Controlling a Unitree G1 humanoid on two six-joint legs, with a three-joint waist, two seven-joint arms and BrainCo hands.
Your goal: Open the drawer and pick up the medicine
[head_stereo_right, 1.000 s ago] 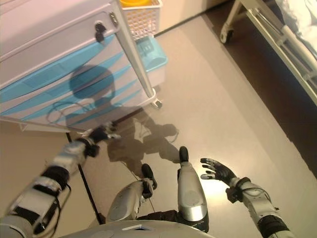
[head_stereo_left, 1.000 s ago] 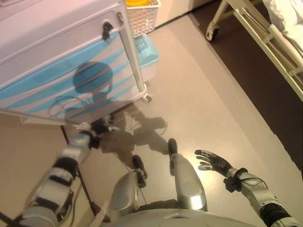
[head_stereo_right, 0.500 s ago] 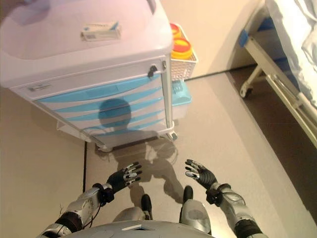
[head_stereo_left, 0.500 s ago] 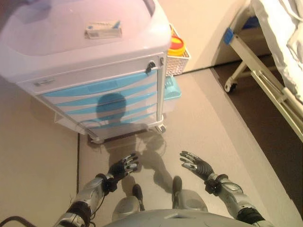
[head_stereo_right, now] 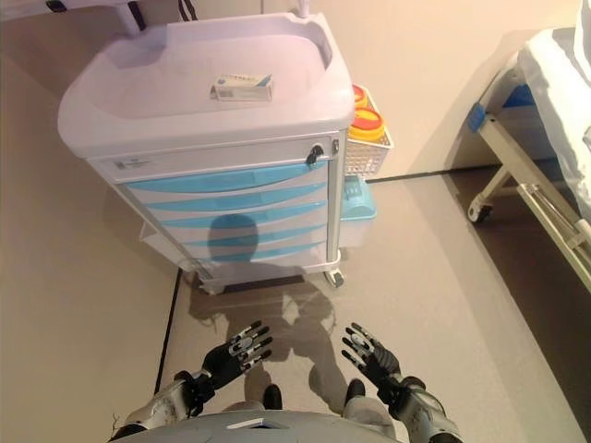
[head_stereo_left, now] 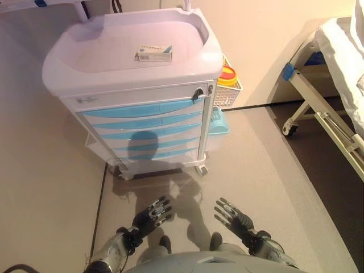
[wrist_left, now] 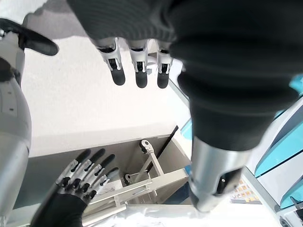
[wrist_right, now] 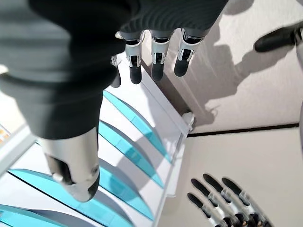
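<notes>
A white medical cart [head_stereo_left: 187, 62] with several blue-fronted drawers [head_stereo_left: 142, 121] stands ahead of me, all drawers shut. A small white and blue medicine box [head_stereo_left: 154, 53] lies on the cart's top. My left hand [head_stereo_left: 150, 215] and my right hand [head_stereo_left: 232, 215] hang low over the floor in front of the cart, well short of it, both with fingers straight and empty. The drawer fronts also show in the right wrist view [wrist_right: 128, 146].
A white wire basket [head_stereo_left: 228, 90] with yellow-lidded containers hangs on the cart's right side, a light blue bin [head_stereo_left: 217, 120] below it. A wheeled hospital bed [head_stereo_left: 327, 102] stands at the right. A wall runs behind the cart.
The camera has tilted up, so the whole cart and its top now show. My left hand has drawn back from the cart's lower edge; both hands now hang open side by side.
</notes>
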